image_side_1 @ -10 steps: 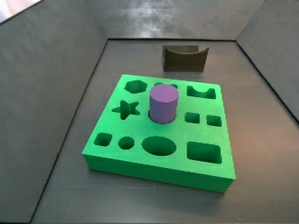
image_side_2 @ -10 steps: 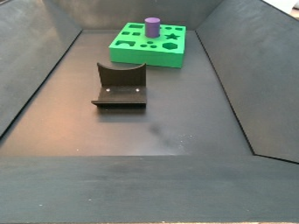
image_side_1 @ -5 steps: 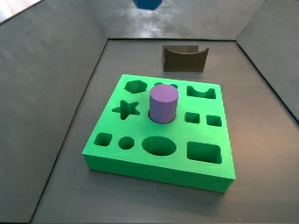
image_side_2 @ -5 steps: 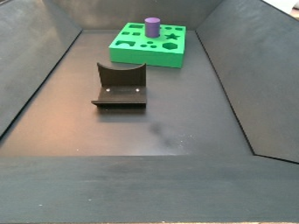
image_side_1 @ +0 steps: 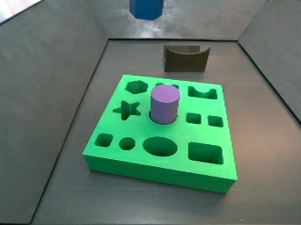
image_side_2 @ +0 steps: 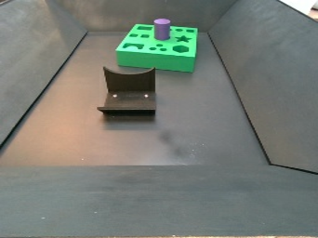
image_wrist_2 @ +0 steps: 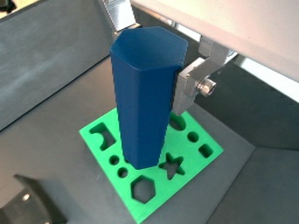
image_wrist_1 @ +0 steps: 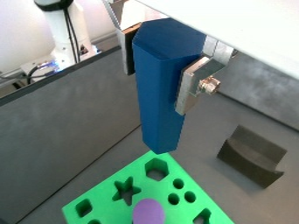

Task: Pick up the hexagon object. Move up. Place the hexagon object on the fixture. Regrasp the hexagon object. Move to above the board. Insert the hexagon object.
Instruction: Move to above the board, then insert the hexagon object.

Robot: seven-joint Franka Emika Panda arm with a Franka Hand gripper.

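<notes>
In both wrist views the gripper [image_wrist_1: 163, 74] hangs high above the board [image_wrist_1: 96, 208], its silver fingers [image_wrist_2: 191, 85] clamped on the upright hexagon object [image_wrist_2: 147, 96], whose lower end shows in a side view [image_side_1: 144, 8] above the purple cylinder [image_side_1: 165, 104] and fixture [image_side_1: 185, 58].

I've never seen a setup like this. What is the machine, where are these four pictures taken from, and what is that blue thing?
It is a robot arm ending in a two-finger pincer. Two pictures come from cameras on its wrist, looking down; two from cameras fixed beside the table. The pincer grips a long bright blue bar with hexagonal ends, held upright above a bright green square board with shaped holes. A stubby purple cylinder stands in the board. The dark L-shaped fixture stands apart on the floor. In a side view only the bar's tip shows.
</notes>
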